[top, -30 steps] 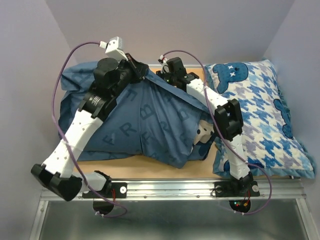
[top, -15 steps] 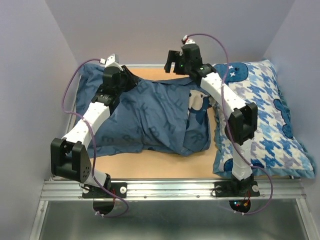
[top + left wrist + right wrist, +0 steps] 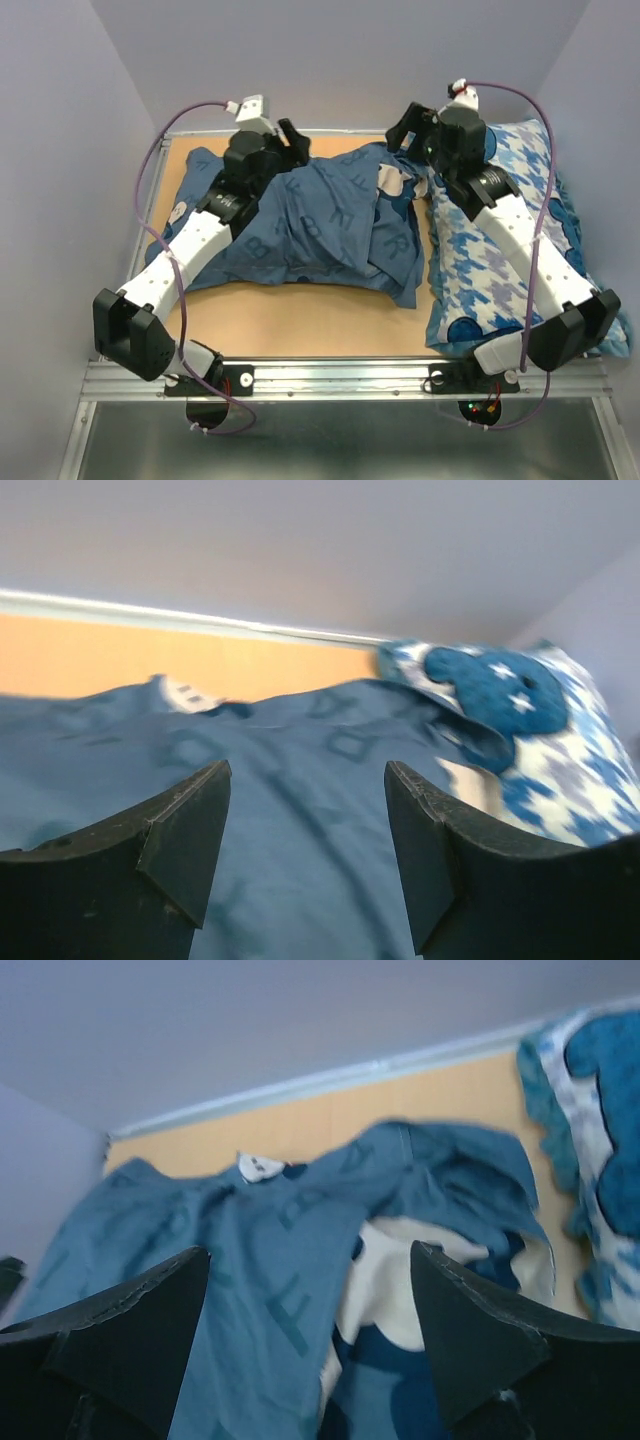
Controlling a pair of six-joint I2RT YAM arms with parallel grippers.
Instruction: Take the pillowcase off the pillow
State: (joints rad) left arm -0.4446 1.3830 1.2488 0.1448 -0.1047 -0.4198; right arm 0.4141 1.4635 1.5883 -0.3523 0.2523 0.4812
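The pillowcase point(image 3: 310, 225) lay crumpled across the left and middle of the counter point(image 3: 290, 320), dark blue with grey-blue letters, folded into deep creases and bunched thickest at its right end, where a pale cream patch of the print point(image 3: 390, 180) showed. Whether the pillow was inside it could not be told. Its right edge lay against the houndstooth pillow point(image 3: 510, 200), which filled the right side of the counter. The left arm bent sharply at the near left corner and ran diagonally over the fabric's left half, so that the left end effector point(image 3: 292, 140) hung above the far edge of the cloth; the left wrist view showed its fingers spread wide with nothing between them, only blue fabric point(image 3: 300, 810) below. The right arm folded at the near right corner and stretched back across the houndstooth pillow, partly hiding it, with the right end effector point(image 3: 403, 130) above the pillowcase's far right corner, its fingers also wide apart and empty over the cloth point(image 3: 250, 1260).
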